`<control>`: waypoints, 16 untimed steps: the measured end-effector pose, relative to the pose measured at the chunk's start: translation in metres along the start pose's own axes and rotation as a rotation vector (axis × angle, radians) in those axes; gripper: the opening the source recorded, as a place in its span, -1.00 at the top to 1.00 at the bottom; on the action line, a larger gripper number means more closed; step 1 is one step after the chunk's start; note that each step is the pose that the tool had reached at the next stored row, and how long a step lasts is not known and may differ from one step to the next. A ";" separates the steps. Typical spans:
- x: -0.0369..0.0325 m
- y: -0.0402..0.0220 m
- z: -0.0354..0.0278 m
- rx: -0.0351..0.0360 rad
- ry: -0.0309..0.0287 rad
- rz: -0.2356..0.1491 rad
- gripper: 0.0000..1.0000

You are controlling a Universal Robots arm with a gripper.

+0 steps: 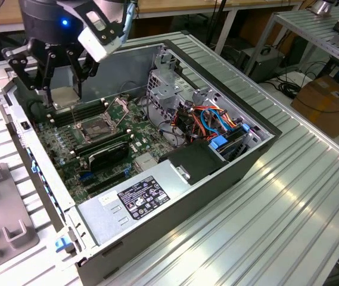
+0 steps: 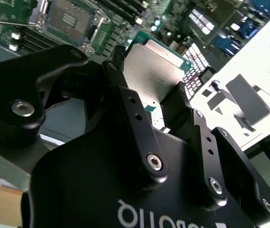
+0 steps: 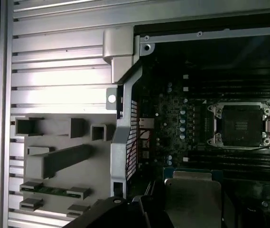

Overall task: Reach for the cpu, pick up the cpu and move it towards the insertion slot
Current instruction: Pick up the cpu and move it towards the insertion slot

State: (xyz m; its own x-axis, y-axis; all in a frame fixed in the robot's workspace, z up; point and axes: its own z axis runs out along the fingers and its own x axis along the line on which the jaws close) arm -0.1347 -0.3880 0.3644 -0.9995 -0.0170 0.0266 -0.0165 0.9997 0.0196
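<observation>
Cpu (image 1: 64, 97) held above the board
Gripper (image 1: 62, 95) fingers clamp its edges; keep it level toward the insertion slot (image 1: 98, 127), just right.

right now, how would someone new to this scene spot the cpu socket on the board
Look inside the open computer case, at the green motherboard on its floor. The insertion slot is the square socket with a shiny metal frame and dark centre, unlike the long narrow memory slots beside it. The gripper holds the cpu above the board nearby.

Tool (image 2: 149, 102) grips the cpu (image 2: 153, 71) above the board near the insertion slot (image 2: 68, 19)
</observation>
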 end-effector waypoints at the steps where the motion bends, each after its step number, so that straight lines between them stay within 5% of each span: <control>1: -0.0043 0.0014 0.0004 0.0002 0.0002 0.000 -0.09; 9: -0.0526 0.0183 0.0098 0.0000 0.0034 0.000 -0.09; 16: -0.0540 0.0187 0.0099 -0.0001 0.0051 0.000 -0.09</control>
